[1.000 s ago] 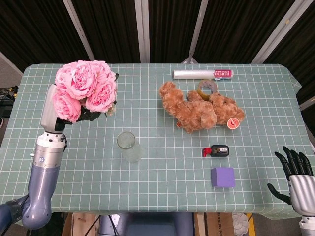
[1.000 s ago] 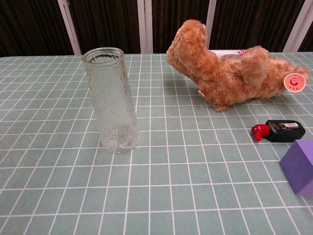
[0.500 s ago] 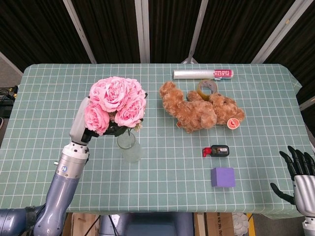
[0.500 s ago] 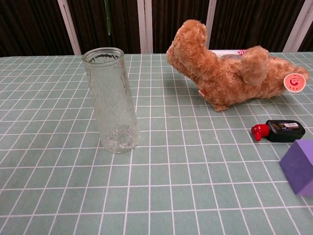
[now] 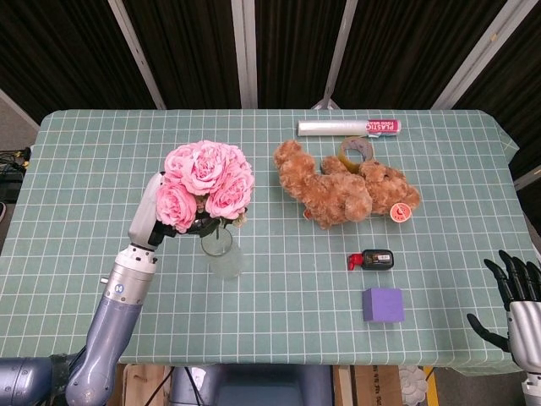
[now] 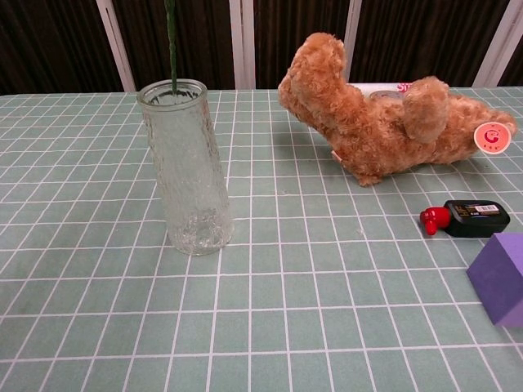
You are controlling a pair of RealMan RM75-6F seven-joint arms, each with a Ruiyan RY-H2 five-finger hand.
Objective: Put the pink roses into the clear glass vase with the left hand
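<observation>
A bunch of pink roses (image 5: 208, 183) is held by my left hand (image 5: 157, 211) just above the clear glass vase (image 5: 221, 250). In the chest view the green stem (image 6: 171, 41) hangs straight down with its tip at the mouth of the vase (image 6: 186, 168); whether it has entered the mouth I cannot tell. The vase stands upright on the green checked tablecloth. My right hand (image 5: 517, 298) hangs at the table's front right corner, fingers spread, holding nothing.
A brown teddy bear (image 5: 345, 187) lies right of the vase. A foil roll (image 5: 348, 128) and a tape ring (image 5: 358, 152) are behind it. A small black bottle with a red cap (image 5: 372, 259) and a purple block (image 5: 383, 304) sit front right.
My left hand carried the roses from the table's far left rightward and down to just above the vase. The stem now shows in the chest view at the vase mouth. The right hand stayed almost still.
</observation>
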